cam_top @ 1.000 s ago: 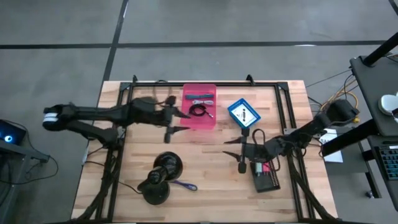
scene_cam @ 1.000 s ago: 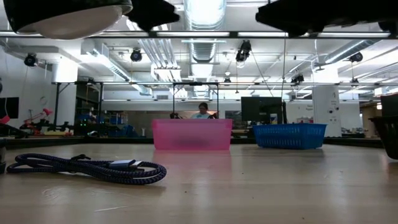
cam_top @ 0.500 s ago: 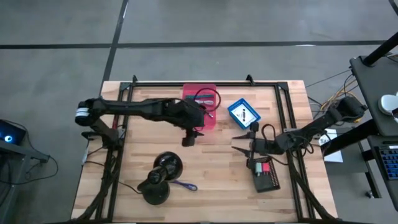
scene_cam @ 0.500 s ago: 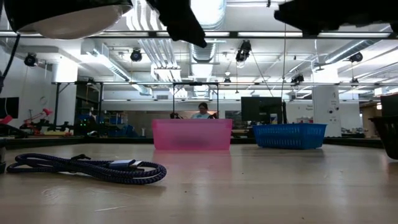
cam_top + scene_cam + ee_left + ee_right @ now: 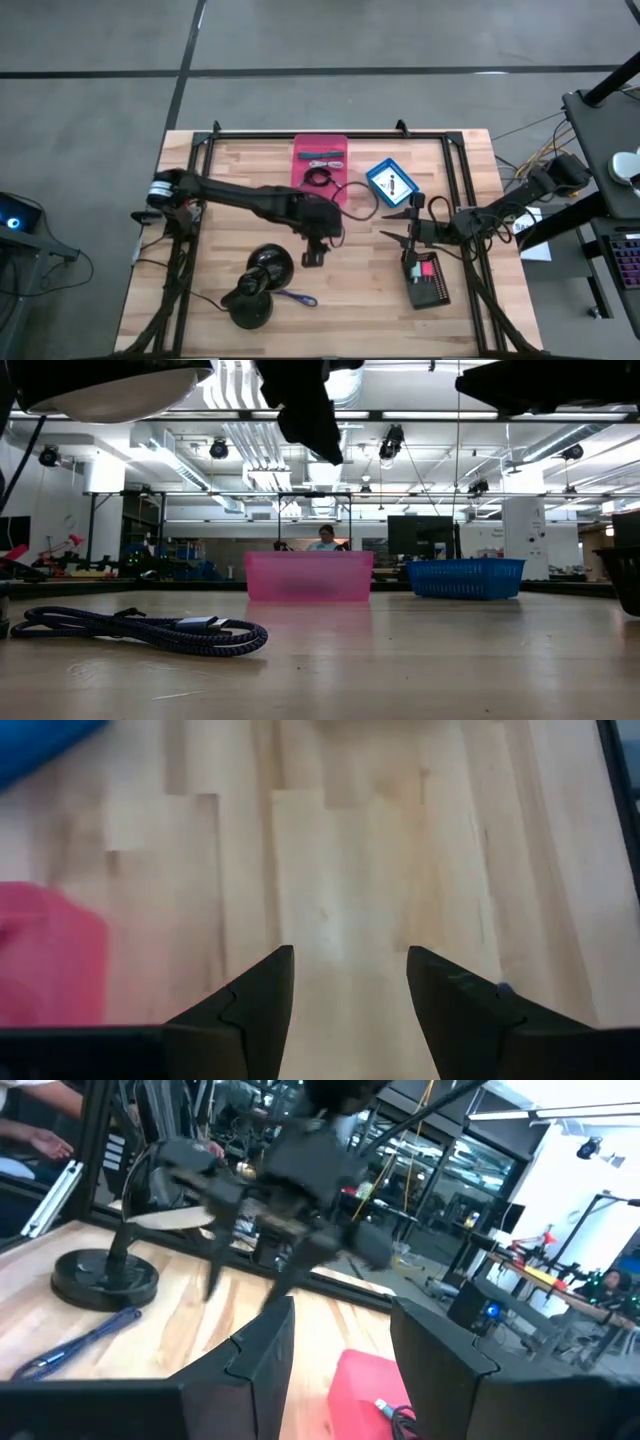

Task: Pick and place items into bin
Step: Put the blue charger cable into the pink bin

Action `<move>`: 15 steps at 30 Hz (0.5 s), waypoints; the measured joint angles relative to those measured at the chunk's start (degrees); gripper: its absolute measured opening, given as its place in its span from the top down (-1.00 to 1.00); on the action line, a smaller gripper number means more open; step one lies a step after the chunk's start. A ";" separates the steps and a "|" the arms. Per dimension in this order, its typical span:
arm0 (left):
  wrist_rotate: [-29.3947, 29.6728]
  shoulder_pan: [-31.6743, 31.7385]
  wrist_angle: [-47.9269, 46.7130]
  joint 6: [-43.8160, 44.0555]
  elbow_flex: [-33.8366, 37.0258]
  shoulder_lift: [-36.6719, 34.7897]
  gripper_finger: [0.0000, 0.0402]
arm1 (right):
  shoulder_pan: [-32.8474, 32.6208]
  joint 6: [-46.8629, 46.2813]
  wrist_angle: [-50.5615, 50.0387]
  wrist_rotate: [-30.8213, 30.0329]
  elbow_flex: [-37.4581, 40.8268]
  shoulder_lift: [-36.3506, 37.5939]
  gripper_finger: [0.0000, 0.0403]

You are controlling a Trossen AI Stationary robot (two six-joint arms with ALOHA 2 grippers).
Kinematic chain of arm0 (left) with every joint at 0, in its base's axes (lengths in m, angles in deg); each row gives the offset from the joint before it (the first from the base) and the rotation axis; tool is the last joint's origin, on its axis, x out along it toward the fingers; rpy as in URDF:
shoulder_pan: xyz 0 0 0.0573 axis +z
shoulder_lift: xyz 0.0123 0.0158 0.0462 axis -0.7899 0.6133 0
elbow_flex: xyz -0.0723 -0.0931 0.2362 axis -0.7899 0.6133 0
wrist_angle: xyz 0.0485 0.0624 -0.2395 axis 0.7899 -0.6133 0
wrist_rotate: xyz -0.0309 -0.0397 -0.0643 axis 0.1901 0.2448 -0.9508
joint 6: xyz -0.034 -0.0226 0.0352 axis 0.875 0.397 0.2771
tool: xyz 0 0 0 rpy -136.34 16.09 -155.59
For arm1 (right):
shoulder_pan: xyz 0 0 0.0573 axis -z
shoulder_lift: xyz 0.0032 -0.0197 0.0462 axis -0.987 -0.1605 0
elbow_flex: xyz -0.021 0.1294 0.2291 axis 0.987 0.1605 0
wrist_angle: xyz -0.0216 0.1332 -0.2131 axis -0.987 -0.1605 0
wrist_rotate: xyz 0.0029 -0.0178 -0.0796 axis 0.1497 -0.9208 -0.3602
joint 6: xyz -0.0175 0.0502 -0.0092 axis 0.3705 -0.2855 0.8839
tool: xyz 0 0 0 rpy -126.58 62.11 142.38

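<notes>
bins [image 5: 320,165] [image 5: 391,182] side by side at table's [image 5: 470,320] far edge | cable [image 5: 319,178] in left bin | stand [image 5: 262,283] near front-left

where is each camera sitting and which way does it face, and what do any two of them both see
High view: above the table, looking straight down; shows both arms, left gripper, right gripper.
Low view: at tabletop height, looking level into the room; the arms show only as dark shapes overhead, braided cable lies near.
Left wrist view: looks down at bare wood between its own open fingers.
Right wrist view: looks across the table past its own open fingers at the left arm.
Shared: high and low views both show the pink bin and blue basket.
</notes>
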 joint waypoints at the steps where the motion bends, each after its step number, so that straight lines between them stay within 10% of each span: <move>1: -0.01 -0.36 0.01 0.22 -0.31 0.60 0.11 | 0.11 0.07 0.02 0.02 -0.02 0.00 0.23; 15: -0.29 -2.57 -2.99 13.64 -3.42 7.31 0.11 | 5.71 1.76 -0.67 -0.09 -0.02 -0.17 0.23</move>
